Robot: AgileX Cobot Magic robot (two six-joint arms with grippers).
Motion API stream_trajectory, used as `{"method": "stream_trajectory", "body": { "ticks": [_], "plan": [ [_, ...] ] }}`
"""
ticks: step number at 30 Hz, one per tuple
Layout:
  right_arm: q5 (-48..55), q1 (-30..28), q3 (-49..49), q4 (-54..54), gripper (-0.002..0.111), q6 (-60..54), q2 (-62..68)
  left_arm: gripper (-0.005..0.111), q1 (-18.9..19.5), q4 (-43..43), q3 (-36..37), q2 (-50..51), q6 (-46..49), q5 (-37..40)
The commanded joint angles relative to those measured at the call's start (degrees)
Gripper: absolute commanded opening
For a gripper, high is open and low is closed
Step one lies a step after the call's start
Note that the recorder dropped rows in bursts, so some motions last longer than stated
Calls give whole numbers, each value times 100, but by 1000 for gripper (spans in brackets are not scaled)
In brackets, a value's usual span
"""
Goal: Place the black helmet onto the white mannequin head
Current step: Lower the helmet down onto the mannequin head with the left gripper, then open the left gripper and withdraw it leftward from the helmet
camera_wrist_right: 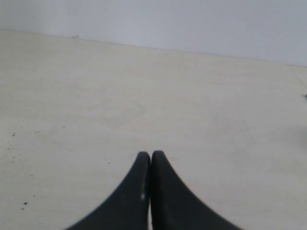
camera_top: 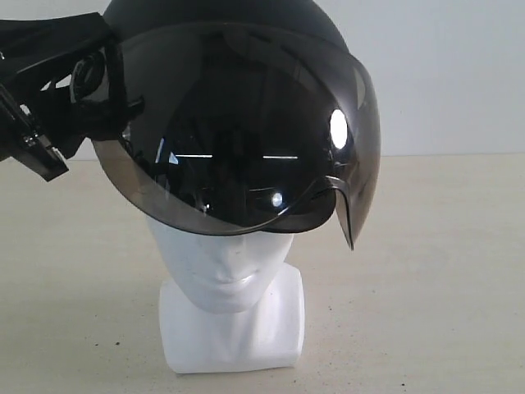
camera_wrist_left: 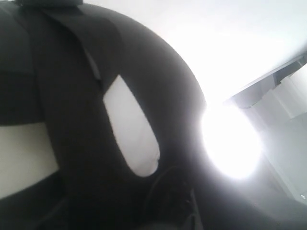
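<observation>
Black helmet (camera_top: 238, 115) is down over the white mannequin head (camera_top: 225, 271), folks, covering it to about the nose, with only mouth, chin and the blocky neck base (camera_top: 234, 336) showing beneath. The left gripper (camera_top: 102, 98) is right at the helmet's rim, up beside the head's temple, and whether that claw is pinching the edge or has let go, I cannot tell: its own camera is filled with dark shell and a strap (camera_wrist_left: 72, 96). That is the danger spot, I'd say. If a finger snags the rim or the strap as it backs out, the helmet could twist askew or get dragged off. That glossy, slick head offers little grip to a shell that looks a bit roomy for it. The base looks narrow too, so a sideways tug might topple the whole head on the pale, speckled table (camera_top: 426, 271). The shell is matte and rounded, while the smoky curved visor (camera_top: 353, 164) mirrors the lights. The right gripper (camera_wrist_right: 151, 163) hangs over bare tabletop, not in sight near the head, its tapered fingers pressed together on nothing.
</observation>
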Motion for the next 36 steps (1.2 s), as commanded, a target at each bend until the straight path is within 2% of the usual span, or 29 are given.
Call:
{"method": "stream_trajectory", "body": {
  "ticks": [1,11,16,20,36],
  "plan": [
    [-27,-21,-2,-15,0,0,-28,4,84,28,111,19,504,696],
    [-27,-21,-2,-15,0,0,-28,4,84,218,115,19,504,805],
    [-27,-21,-2,-15,0,0,-28,4,84,832,126,19,494,1243],
    [-38,-21,-2,-15,0,0,-28,4,110,696,290,19,544,1515],
    [-38,-21,-2,-15,0,0,-28,4,636,1662,332,19,585,1725]
  ]
}}
